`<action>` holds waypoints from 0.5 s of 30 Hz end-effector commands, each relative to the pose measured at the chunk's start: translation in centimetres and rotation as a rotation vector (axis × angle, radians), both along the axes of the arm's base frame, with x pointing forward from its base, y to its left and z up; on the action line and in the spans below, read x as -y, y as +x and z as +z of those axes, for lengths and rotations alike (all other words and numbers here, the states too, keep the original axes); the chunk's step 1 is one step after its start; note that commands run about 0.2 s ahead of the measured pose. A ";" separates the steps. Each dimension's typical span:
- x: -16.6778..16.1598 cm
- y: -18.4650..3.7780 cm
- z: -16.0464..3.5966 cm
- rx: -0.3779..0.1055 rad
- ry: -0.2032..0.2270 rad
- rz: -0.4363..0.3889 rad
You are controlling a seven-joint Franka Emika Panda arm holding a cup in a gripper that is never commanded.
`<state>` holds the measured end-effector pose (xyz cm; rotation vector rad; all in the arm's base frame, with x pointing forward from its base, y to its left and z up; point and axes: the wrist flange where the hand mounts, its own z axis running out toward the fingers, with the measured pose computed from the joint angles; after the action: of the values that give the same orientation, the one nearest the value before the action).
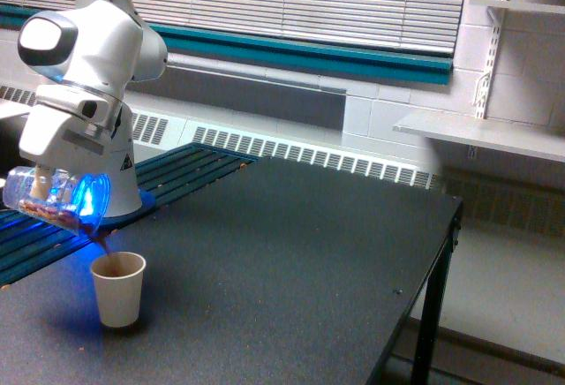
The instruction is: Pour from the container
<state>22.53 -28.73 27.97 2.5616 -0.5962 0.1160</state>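
One clear plastic jar (48, 201), tipped on its side, mouth low, brown pieces inside and spilling out. Tool (55, 177) clenched around jar. One paper cup (117, 288) directly below mouth, upright on dark table (291, 261). Jar glows blue.

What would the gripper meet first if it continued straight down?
Probably the black table, just behind the paper cup. The gripper holds the tilted clear jar and points sideways, but depth is unclear from this single view.
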 end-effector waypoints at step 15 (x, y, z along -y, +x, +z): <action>0.0 -0.4 0.8 -0.057 -0.018 0.007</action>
<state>22.07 -28.89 28.49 2.5391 -0.5933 0.0678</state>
